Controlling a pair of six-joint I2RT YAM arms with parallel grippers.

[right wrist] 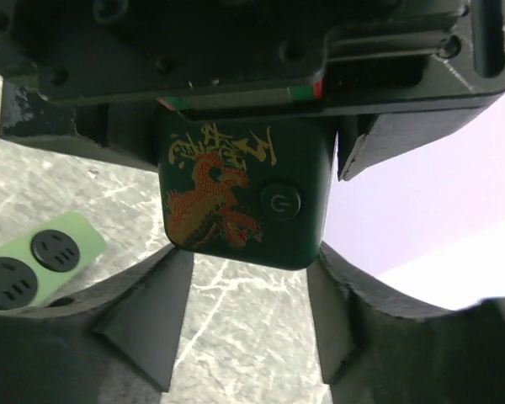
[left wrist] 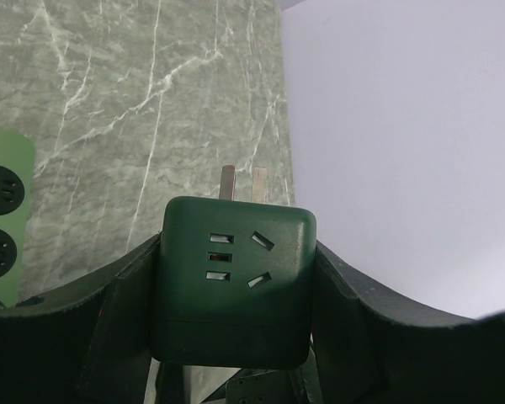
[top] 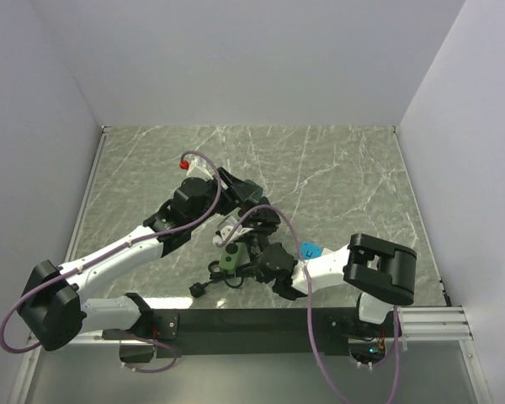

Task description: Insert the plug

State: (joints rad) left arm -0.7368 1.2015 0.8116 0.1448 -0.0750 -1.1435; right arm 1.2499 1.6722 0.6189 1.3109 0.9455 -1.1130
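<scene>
My left gripper (left wrist: 236, 246) is shut on a dark green cube plug (left wrist: 231, 295), whose two metal prongs (left wrist: 242, 183) point away from the wrist, above the marble table. In the right wrist view the same cube (right wrist: 244, 194) shows a gold dragon print and a power button, hanging under the left gripper's black body. My right gripper (right wrist: 251, 257) is open, its fingers either side of the cube's lower edge, not gripping it. A light green power strip (top: 229, 257) lies on the table beside both grippers; it also shows in the left wrist view (left wrist: 2, 210) and the right wrist view (right wrist: 35, 263).
A black cable with a black plug (top: 199, 289) lies near the front edge. A blue tag (top: 310, 250) sits on the table beside the right arm. White walls (top: 252, 59) enclose the marble table (top: 337, 177) on three sides.
</scene>
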